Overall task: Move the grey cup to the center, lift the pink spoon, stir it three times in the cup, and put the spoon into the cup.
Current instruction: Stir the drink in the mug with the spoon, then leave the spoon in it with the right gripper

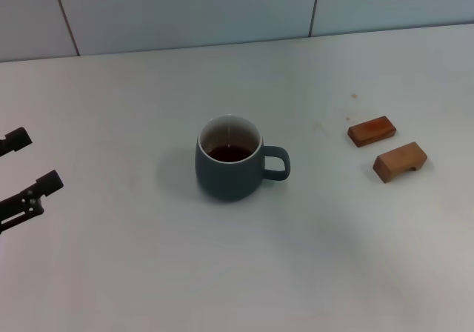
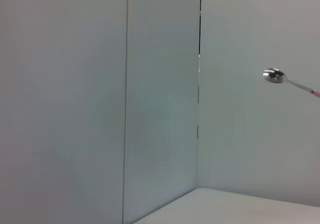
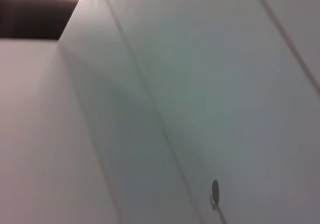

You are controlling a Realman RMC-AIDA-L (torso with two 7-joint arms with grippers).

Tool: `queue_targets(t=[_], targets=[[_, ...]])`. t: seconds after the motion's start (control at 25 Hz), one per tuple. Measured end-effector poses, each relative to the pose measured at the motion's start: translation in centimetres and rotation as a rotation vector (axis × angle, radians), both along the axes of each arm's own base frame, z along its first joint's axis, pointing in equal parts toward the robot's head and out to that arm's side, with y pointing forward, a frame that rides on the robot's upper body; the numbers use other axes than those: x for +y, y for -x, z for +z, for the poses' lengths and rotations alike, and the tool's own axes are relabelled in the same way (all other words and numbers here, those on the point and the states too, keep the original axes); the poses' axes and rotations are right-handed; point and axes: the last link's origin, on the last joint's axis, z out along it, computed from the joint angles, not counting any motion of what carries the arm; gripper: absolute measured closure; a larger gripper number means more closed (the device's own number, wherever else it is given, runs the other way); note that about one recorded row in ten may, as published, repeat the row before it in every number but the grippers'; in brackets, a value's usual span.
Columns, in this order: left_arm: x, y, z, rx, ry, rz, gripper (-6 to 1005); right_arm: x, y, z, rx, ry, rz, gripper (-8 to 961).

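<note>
The grey cup (image 1: 229, 167) stands upright in the middle of the table with dark liquid inside and its handle pointing right. The pink spoon is up in the air. Its silver bowl (image 2: 274, 76) shows in the left wrist view, with the neck running to a pink handle at the frame edge. The bowl also shows in the right wrist view (image 3: 215, 191). My right gripper's fingers are out of every view; the spoon hangs from that arm's side. My left gripper (image 1: 37, 158) is open and empty at the table's left edge, well left of the cup.
Two brown wooden blocks (image 1: 372, 130) (image 1: 400, 161) lie to the right of the cup. A panelled wall (image 1: 185, 10) runs along the back of the table.
</note>
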Motion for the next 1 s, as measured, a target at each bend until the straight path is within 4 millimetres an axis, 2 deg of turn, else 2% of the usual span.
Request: queue_targets(t=[0.4, 0.72, 1.0], targets=[[0.2, -0.2, 0.1, -0.013, -0.007, -0.003, 185, 2.6, 2.9, 3.0, -0.252, 0.224, 0.018, 841], [0.3, -0.2, 0.1, -0.013, -0.011, 0.002, 185, 3.0, 7.2, 4.7, -0.465, 0.313, 0.007, 842], [0.1, -0.1, -0.8, 0.025, 0.053, -0.002, 185, 3.9, 11.6, 4.6, -0.587, 0.387, -0.002, 842]])
